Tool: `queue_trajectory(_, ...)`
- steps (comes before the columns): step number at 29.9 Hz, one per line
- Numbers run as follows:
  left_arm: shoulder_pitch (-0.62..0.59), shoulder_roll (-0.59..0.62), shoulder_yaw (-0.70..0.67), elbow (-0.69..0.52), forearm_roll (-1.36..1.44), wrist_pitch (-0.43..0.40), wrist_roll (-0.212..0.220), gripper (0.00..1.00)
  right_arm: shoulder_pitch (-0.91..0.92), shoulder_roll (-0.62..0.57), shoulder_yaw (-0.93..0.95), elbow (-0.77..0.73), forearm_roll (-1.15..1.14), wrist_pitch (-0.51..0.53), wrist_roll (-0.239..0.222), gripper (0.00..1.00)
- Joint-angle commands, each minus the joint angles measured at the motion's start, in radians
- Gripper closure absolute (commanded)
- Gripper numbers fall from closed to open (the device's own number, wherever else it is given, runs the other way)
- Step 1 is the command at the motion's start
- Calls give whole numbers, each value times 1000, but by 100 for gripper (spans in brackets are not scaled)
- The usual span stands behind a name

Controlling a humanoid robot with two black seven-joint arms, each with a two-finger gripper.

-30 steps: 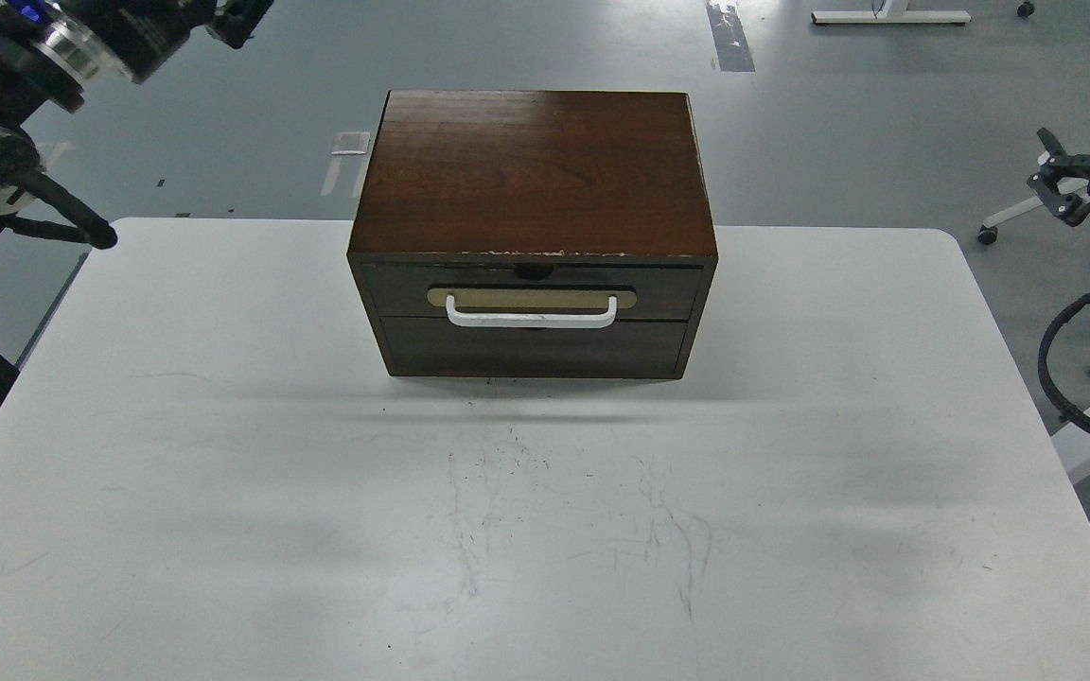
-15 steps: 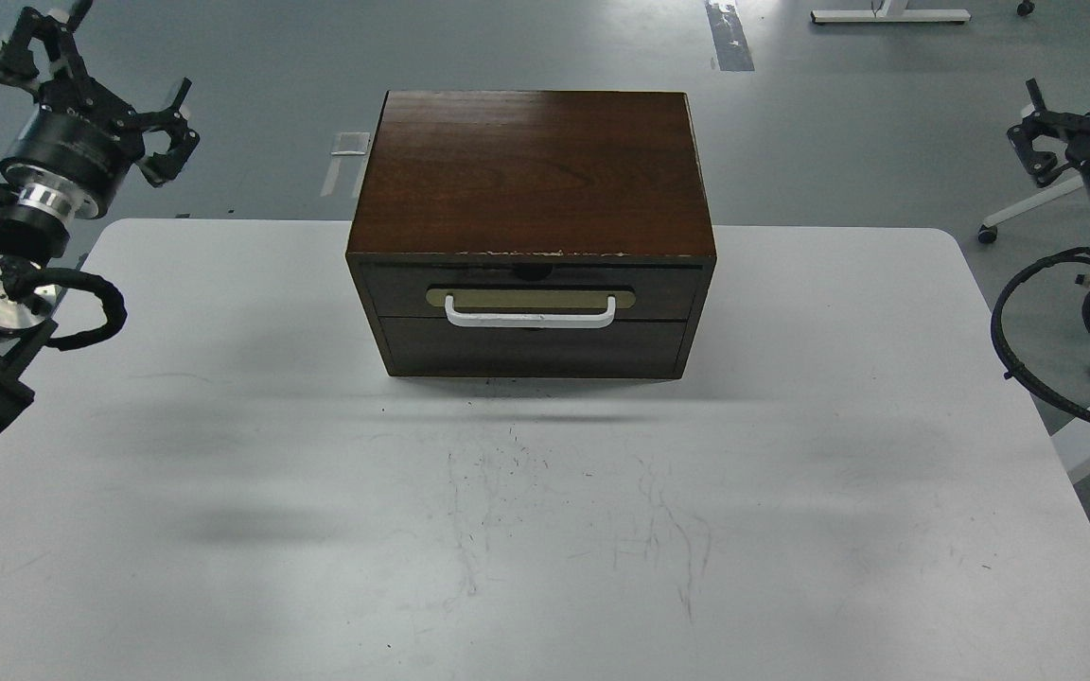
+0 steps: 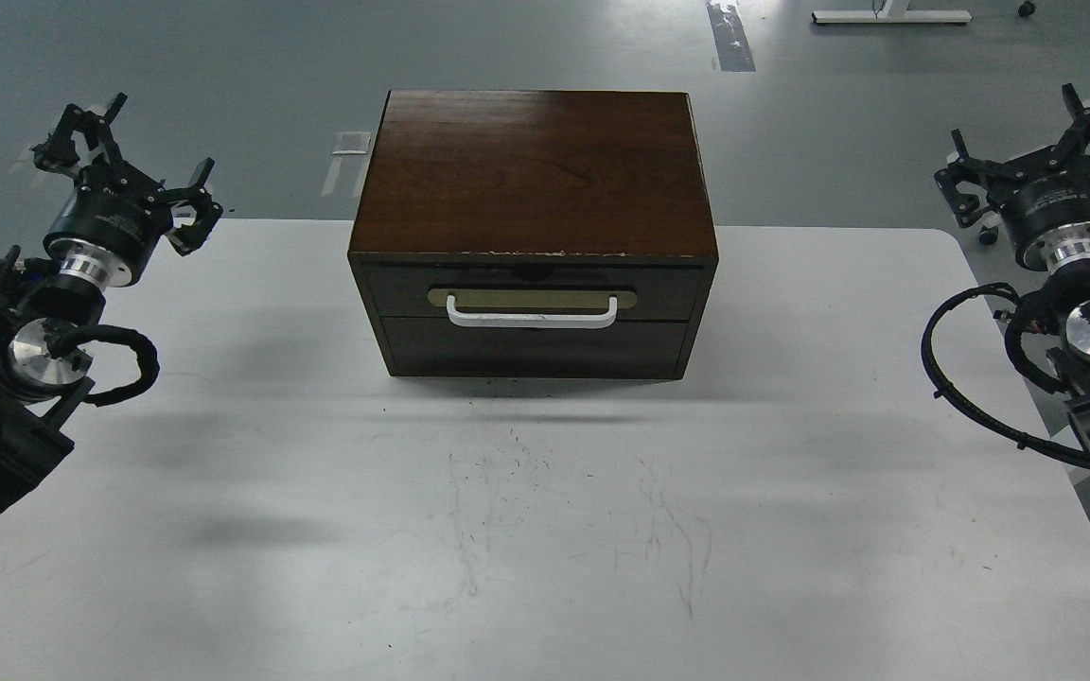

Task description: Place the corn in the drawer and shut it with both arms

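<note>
Dark wooden drawer (image 3: 528, 290) sits flush in its cabinet (image 3: 534, 170) on the worktop (image 3: 223, 530); no writing readable; left tool (image 3: 124, 170) and right tool (image 3: 1042, 156) both spread wide, holding nothing

A single head camera looks forward and down over the white desk (image 3: 223, 530), which fills most of the frame at moderate range. A dark wooden cabinet (image 3: 534, 170) sits upper centre, its front facing the lens. Grey floor shows along the top. The left arm (image 3: 29, 350) enters at the left edge, the right arm (image 3: 1089, 340) at the right edge.
</note>
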Motion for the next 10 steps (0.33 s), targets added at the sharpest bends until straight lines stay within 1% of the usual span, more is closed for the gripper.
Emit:
queue_trajectory(1,10,-8,-4,0,-2,0,0,2,-5,1,-7,3,-1,0,9,0)
queue_trajectory(10,46,-13,-55,-9,0,0,1,2,-9,1,-25,9,-7,0,12,0)
